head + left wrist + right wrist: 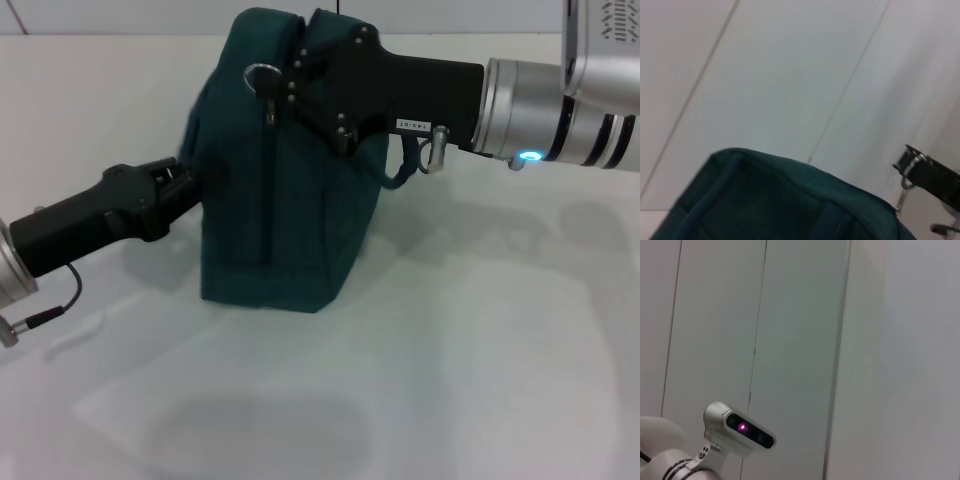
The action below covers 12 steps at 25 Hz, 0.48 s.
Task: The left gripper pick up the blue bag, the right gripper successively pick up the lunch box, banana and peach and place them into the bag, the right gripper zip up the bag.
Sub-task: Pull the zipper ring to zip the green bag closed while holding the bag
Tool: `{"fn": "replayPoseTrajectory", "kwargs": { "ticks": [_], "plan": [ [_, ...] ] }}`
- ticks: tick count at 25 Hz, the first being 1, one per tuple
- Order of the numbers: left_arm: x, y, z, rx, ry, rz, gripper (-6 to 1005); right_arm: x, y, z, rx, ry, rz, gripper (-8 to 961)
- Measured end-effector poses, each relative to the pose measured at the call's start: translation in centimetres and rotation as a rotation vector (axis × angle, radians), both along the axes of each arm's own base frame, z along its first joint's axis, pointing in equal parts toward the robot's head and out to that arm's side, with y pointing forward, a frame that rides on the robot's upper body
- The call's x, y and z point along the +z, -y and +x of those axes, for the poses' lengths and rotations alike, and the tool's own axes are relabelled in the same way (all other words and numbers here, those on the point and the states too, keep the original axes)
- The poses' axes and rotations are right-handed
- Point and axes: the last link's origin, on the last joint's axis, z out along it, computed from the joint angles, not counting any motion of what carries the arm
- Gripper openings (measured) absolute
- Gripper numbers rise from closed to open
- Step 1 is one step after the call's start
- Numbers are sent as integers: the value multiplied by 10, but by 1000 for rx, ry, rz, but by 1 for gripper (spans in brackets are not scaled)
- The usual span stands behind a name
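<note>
White laminate is covering the desk [450, 380], which is carrying a single object; pale wall panels with thin vertical seams are filling both wrist views. One blue bag [270, 220] is standing upright near the middle of the desk, its zipper running vertically down the side facing the head camera, with one ring pull [262, 74] sitting at the top of that zipper. One loop handle [400, 172] is showing behind the right arm, on the robot's right of the bag. No lunch box, banana or peach is showing in any view. Two grippers are working at the bag. The left gripper [192, 180] is reaching in from the robot's left and is meeting the bag's upper side; its jaws are hidden against the fabric, so their spread cannot be determined. The right gripper [285, 85] is lying across the top of the bag with its jaws pinching the ring pull.
</note>
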Motion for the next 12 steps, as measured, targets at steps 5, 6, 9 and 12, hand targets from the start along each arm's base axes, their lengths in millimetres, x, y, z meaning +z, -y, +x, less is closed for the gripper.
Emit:
{"fn": "replayPoseTrajectory", "kwargs": {
  "ticks": [5,6,9,12],
  "plan": [
    [-3,1,2,-16,-7,-15,216,1,0,3,-49,-20,-34,67],
    [-3,0,3,-19,-8,-16,180,1,1,4,-68,-28,-48,67],
    [-6,0,5,-39,-17,-24,70,2,1,6,-112,-47,-84,68],
    [-8,1,8,-59,-24,-30,59,3,1,7,-166,-68,-129,69]
  ]
}}
